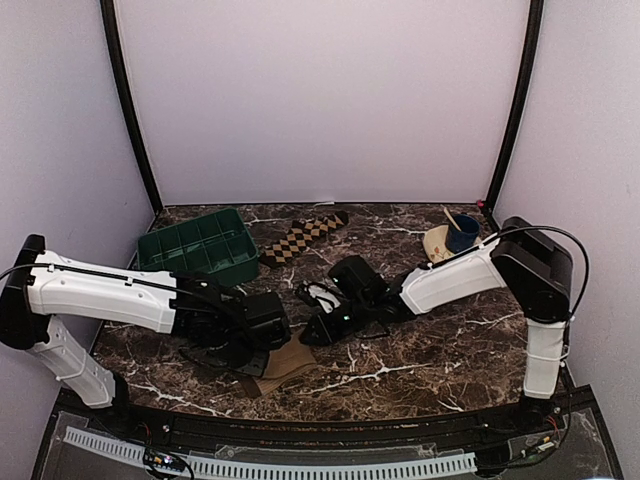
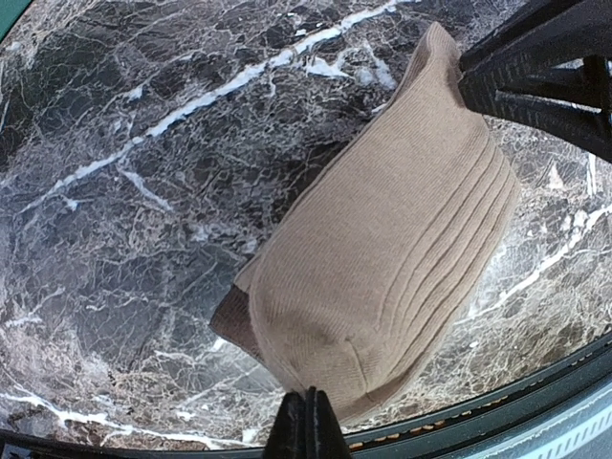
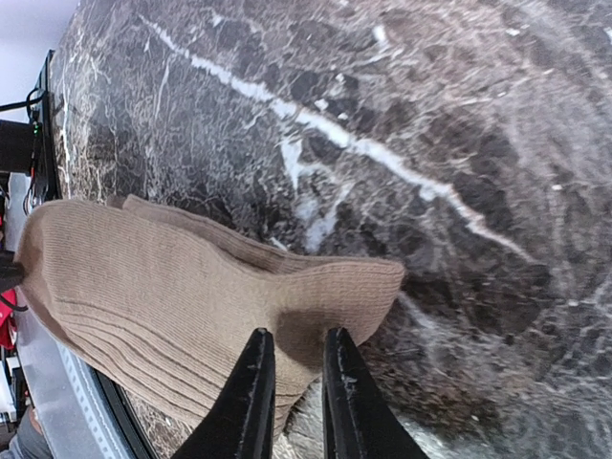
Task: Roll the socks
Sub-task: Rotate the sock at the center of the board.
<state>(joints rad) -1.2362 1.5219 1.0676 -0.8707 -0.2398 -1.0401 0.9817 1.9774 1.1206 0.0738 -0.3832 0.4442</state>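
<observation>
My left claw (image 2: 306, 402), closed tight, pinched one end of the tan sock (image 2: 382, 258); my right claw (image 3: 297, 337), nearly closed, was at the other. Only the overhead view showed the checkered sock (image 1: 305, 236) beside the green tray (image 1: 195, 243).

The left arm (image 1: 100, 290) has smooth white shells over its long links, black rounded housings at the joints, and a thin black cable (image 1: 120, 272) along the top of one white link. The right arm (image 1: 448, 282) is built alike: white links, a bulky black joint housing at the far right, and a black looped cable (image 1: 565, 245) over it. Both wrists are black with loose wires, and a small green light (image 1: 343, 320) glows on the right one. The left gripper (image 2: 306, 426) and right gripper (image 3: 297, 344) have slim, glossy black fingers.
</observation>
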